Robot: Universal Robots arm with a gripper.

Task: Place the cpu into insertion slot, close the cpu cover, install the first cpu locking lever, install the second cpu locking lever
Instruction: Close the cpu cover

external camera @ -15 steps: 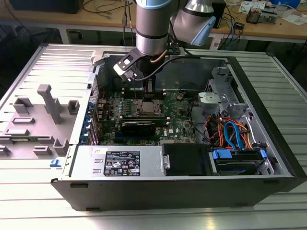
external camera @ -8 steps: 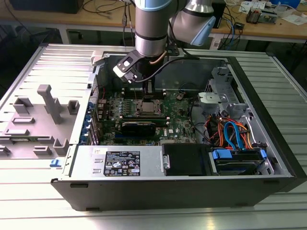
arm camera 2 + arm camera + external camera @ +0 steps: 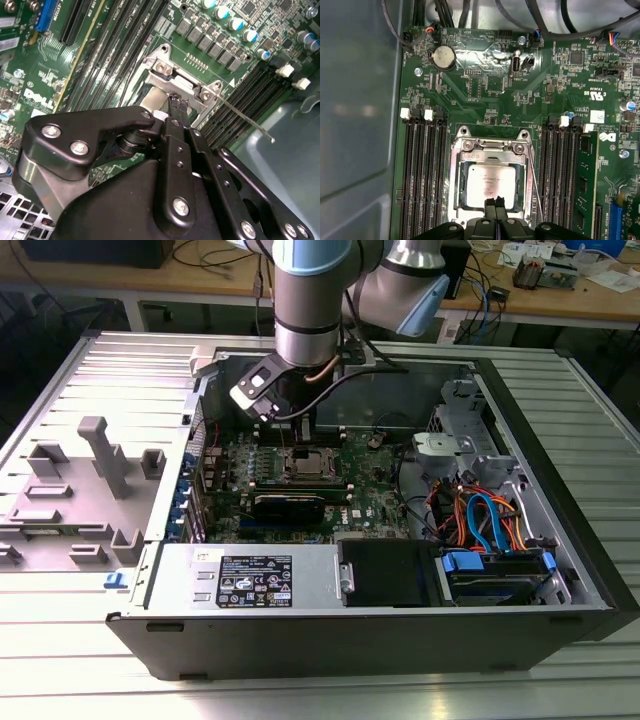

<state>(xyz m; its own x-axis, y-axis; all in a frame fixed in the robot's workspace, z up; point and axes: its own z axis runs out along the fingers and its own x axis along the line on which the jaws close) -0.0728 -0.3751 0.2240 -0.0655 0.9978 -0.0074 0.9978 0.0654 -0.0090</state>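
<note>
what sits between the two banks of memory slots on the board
The insertion slot, with the cpu in it, framed by the cpu cover, in the first wrist view.

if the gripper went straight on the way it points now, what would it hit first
Likely the cpu, near its edge, in the window of the cpu cover; the gripper points down at it, jaws together. Depth is unclear, so the cover's frame could come first.

Exterior view looks down — wrist views, seemingly close, share the insertion slot (image 3: pixel 492 146) (image 3: pixel 165 57).
</note>
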